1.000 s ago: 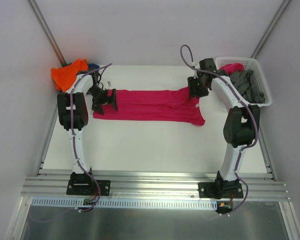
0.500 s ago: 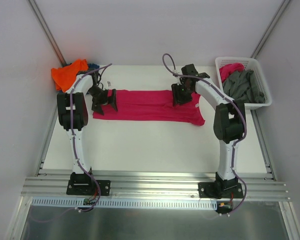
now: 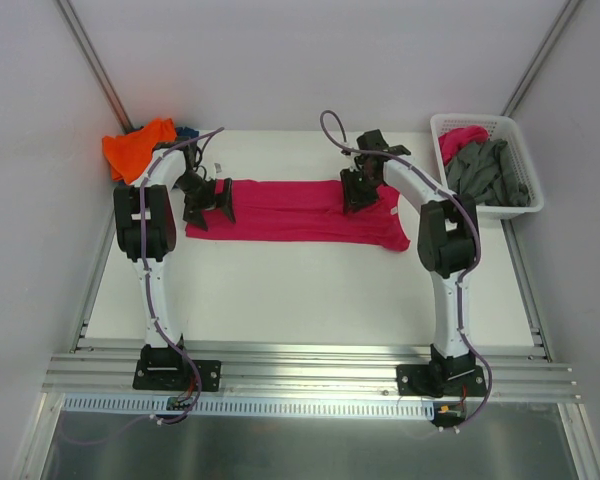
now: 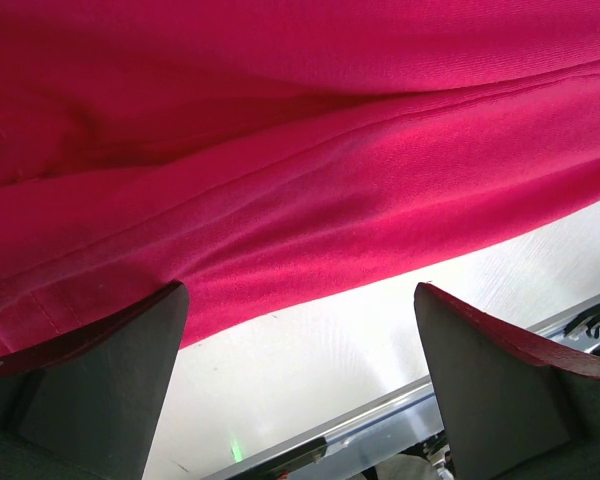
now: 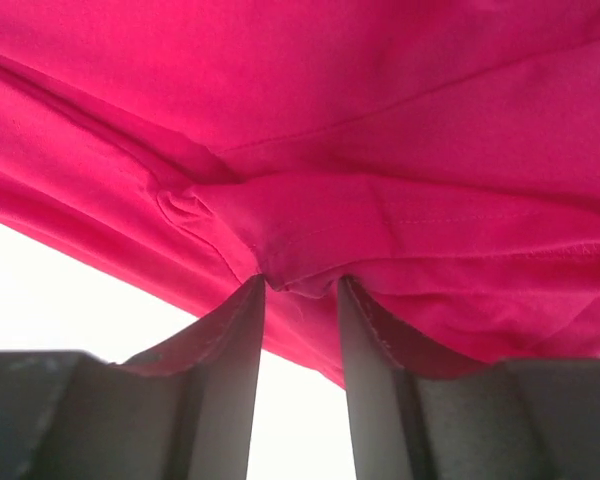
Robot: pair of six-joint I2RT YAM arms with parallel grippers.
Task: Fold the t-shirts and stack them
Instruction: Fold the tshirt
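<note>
A large magenta t-shirt [image 3: 280, 210] lies folded into a long band across the white table. My left gripper [image 3: 208, 200] hangs at its left end, jaws wide open over the shirt's hem [image 4: 280, 150] with nothing between them [image 4: 300, 300]. My right gripper [image 3: 355, 193] is on the band's upper edge, right of middle. In the right wrist view its fingers [image 5: 302, 285] pinch a small raised fold of the magenta cloth [image 5: 380, 120]. An orange t-shirt [image 3: 138, 145] and a dark blue one [image 3: 187, 131] lie crumpled at the back left corner.
A white lattice basket [image 3: 533, 200] stands at the back right, holding grey shirts [image 3: 485, 170] and a pink one [image 3: 462, 138]. Metal rails run along the table's near edge [image 3: 310, 365].
My right arm has swung left from the shirt's right end to the upper edge nearer the middle, and its jaws have narrowed onto the cloth. The left arm has not moved.
</note>
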